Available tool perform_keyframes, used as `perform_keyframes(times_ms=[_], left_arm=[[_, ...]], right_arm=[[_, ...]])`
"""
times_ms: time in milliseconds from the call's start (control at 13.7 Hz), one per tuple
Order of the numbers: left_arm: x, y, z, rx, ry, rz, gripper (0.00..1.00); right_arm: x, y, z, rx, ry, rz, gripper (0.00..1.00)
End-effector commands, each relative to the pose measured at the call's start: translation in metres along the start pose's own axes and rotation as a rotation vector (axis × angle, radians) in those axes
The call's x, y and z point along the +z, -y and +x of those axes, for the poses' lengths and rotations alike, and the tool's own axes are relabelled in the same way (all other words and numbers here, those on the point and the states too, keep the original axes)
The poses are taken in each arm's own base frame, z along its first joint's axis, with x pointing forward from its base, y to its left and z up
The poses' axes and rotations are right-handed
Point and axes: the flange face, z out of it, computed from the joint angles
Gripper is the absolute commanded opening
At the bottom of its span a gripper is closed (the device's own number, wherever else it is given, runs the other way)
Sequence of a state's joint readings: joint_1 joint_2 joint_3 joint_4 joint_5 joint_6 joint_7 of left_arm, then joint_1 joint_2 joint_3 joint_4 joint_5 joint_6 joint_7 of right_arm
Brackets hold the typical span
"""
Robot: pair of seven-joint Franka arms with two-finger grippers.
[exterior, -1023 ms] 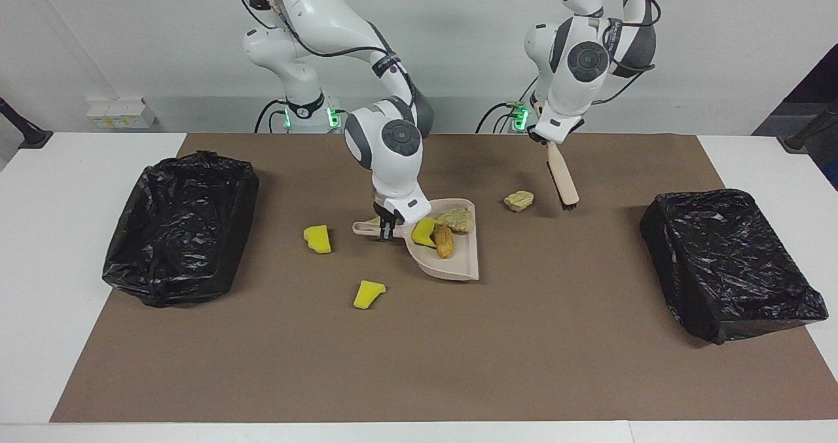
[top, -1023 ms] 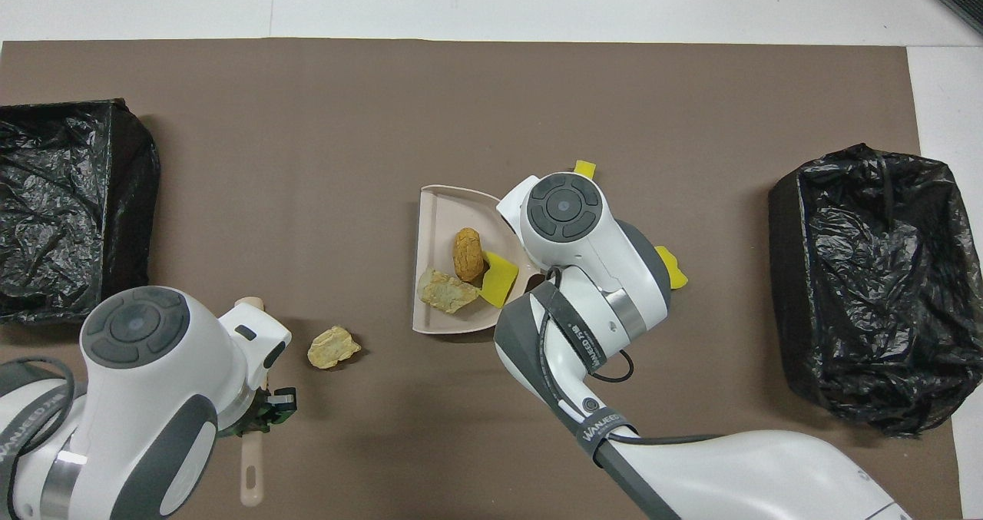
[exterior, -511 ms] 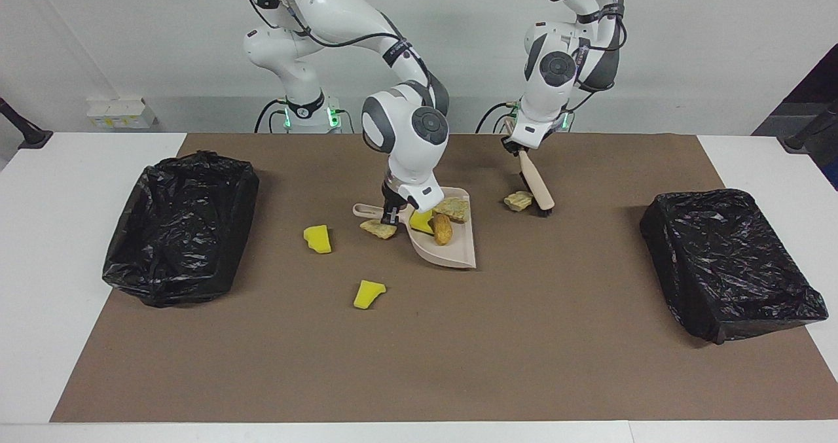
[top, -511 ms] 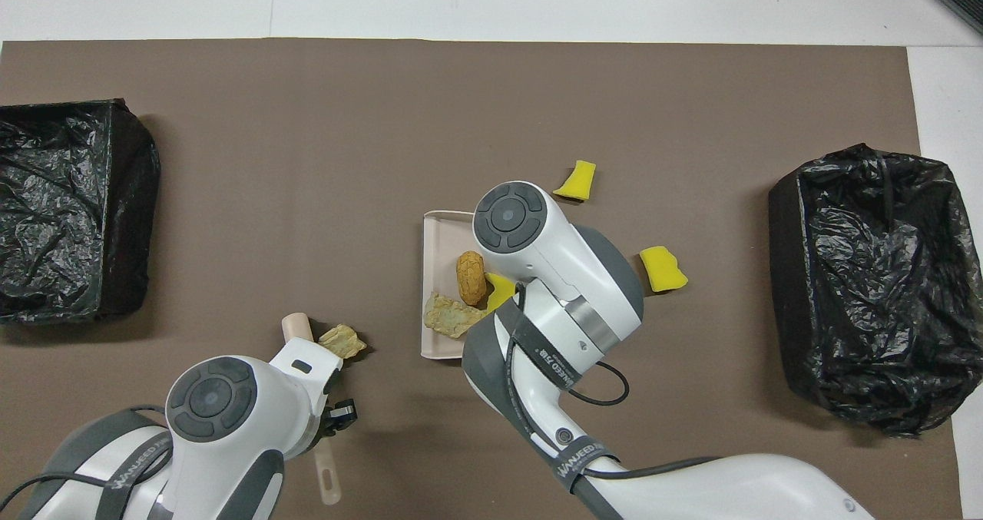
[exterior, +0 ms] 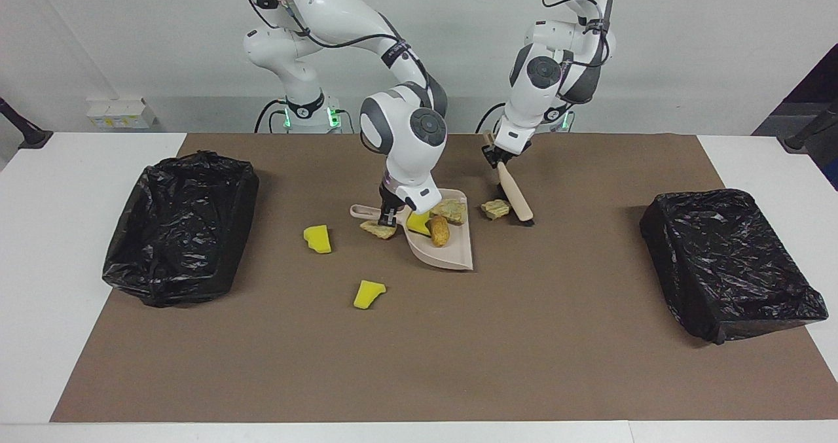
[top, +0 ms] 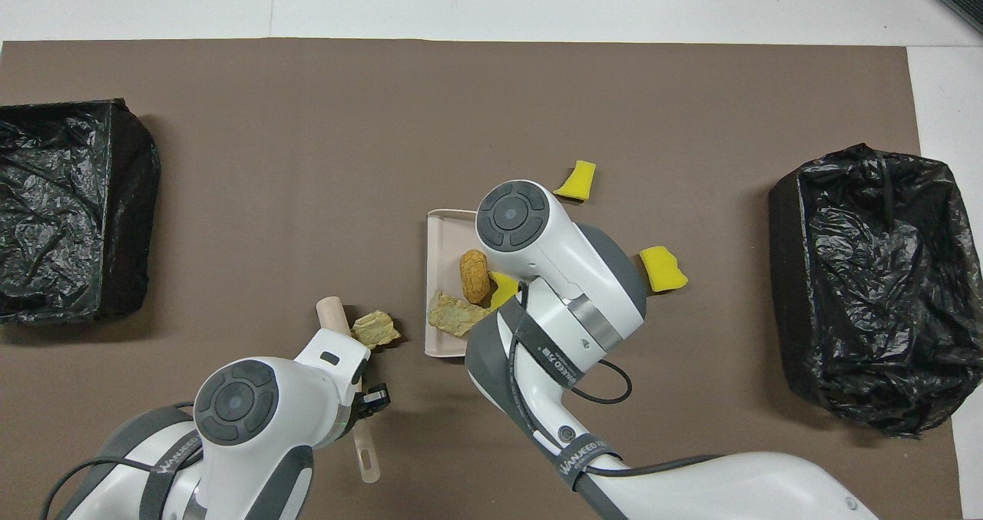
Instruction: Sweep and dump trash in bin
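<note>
We see the right gripper (exterior: 387,215) clamped on the beige plastic dustpan (exterior: 458,253), which holds an orange-brown oval nugget (exterior: 439,231), a yellow sponge wedge (exterior: 417,222) and a beige crumbly piece (exterior: 452,210). Left gripper (exterior: 495,159) clamped on the wooden-handled brush (exterior: 514,197), bristles touching another beige crumbly scrap (exterior: 495,209) beside the pan.

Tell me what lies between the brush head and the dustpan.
One beige scrap lies on the mat between the brush and the dustpan, against the brush head, apart from the pan. The facing view shows it best.
</note>
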State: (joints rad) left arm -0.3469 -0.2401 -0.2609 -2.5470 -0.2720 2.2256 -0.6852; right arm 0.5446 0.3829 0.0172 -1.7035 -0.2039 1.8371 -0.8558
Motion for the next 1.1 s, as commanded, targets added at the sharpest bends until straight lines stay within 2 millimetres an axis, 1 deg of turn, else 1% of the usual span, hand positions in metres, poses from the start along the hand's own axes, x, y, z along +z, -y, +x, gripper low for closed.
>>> perform_keyframes(times_ms=[0,292,365,511,584,658,731,804,877,950,1023], left_arm=[[0.008,-0.025,0.005,0.005,0.003,-0.042,0.0],[0.006,-0.044,0.008,0.034,-0.033,-0.085,0.0],[0.004,-0.057,0.004,0.05,-0.034,-0.104,0.0],[-0.002,-0.076,0.001,0.072,-0.034,-0.125,0.0],[-0.01,-0.09,-0.003,0.087,-0.034,-0.147,0.0],[-0.015,-0.103,-0.001,0.088,-0.029,-0.163,0.0],[-0.021,-0.112,0.001,0.092,-0.032,-0.175,0.0],[-0.022,-0.117,0.0,0.099,-0.034,-0.18,0.0],[-0.022,-0.125,-0.009,0.123,-0.036,-0.184,0.0],[-0.022,-0.129,-0.015,0.13,-0.034,-0.19,0.0],[-0.026,-0.132,-0.015,0.132,-0.039,-0.199,0.0]], right_arm=[[0.0,0.001,0.0,0.008,0.003,-0.019,0.0],[0.001,0.0,-0.001,0.012,-0.007,-0.02,0.0],[0.008,0.0,-0.003,0.014,-0.016,-0.023,0.0],[0.021,0.003,-0.001,0.01,-0.018,-0.022,0.0],[0.022,0.002,-0.002,0.013,-0.019,-0.022,0.0],[0.022,0.003,0.0,0.014,-0.022,-0.022,0.0],[0.021,0.002,0.0,0.025,-0.025,-0.023,0.0],[0.022,0.002,0.0,0.03,-0.025,-0.022,0.0],[0.022,0.002,0.0,0.03,-0.025,-0.022,0.0],[0.022,0.002,-0.001,0.03,-0.024,-0.021,0.0],[0.022,0.002,0.0,0.03,-0.025,-0.022,0.0]])
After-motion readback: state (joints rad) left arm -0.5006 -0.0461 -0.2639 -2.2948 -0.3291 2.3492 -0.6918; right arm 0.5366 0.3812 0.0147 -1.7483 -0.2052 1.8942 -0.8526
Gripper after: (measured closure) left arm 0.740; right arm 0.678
